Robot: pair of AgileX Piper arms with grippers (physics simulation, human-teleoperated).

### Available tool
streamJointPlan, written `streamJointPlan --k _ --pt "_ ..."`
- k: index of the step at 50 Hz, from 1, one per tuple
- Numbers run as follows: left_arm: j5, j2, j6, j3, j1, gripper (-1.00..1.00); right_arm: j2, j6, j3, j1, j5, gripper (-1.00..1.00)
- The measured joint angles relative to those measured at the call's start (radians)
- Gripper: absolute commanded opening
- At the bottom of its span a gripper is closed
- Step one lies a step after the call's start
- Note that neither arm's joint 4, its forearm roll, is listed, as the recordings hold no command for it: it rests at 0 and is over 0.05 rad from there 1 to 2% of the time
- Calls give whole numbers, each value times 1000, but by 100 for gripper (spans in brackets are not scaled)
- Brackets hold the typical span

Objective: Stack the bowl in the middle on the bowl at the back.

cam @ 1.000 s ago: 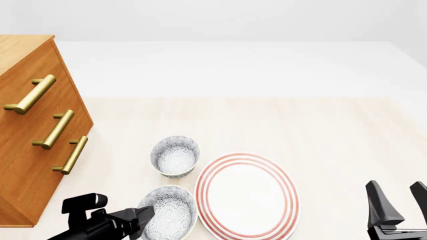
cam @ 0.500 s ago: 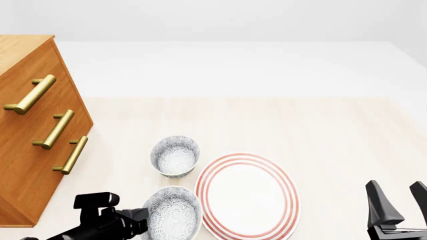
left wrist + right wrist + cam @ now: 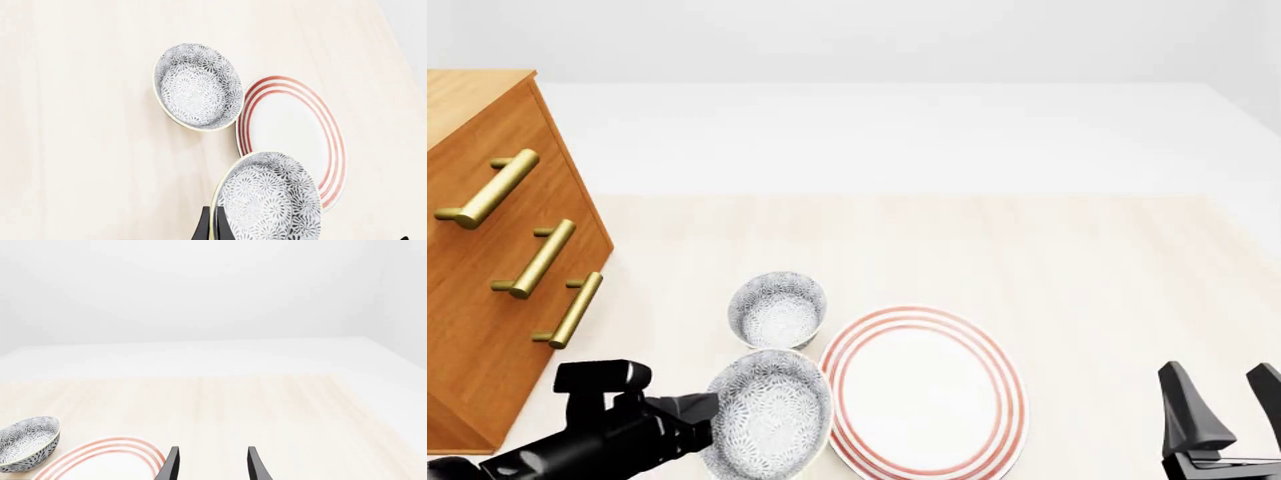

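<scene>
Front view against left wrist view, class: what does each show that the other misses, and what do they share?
Only the front view shows the orange wooden drawer cabinet with brass handles and the right end effector, open and idle. Only the left wrist view shows the left end effector's fingers clamped on the rim of the middle speckled bowl. Both show that bowl, the back speckled bowl, and the flat white plate with red rings.

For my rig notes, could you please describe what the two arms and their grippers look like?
Both arms are plain glossy black, with no cables or markings visible. The left arm has blocky, angular housings. The right gripper has two slim, tapering, blade-like fingers on a black base.
</scene>
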Motion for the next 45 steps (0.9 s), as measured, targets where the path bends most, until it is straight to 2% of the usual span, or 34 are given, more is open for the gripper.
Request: streamJointPlan --k 13,21,45 --pt "273 -176 41 -129 -35 -100 -9 -5 0 2 7 100" --pt "409 -235 71 -222 -99 -100 -14 -8 0 4 11 100" --pt "651 -287 104 -407 -335 -100 -25 -23 -1 9 19 100"
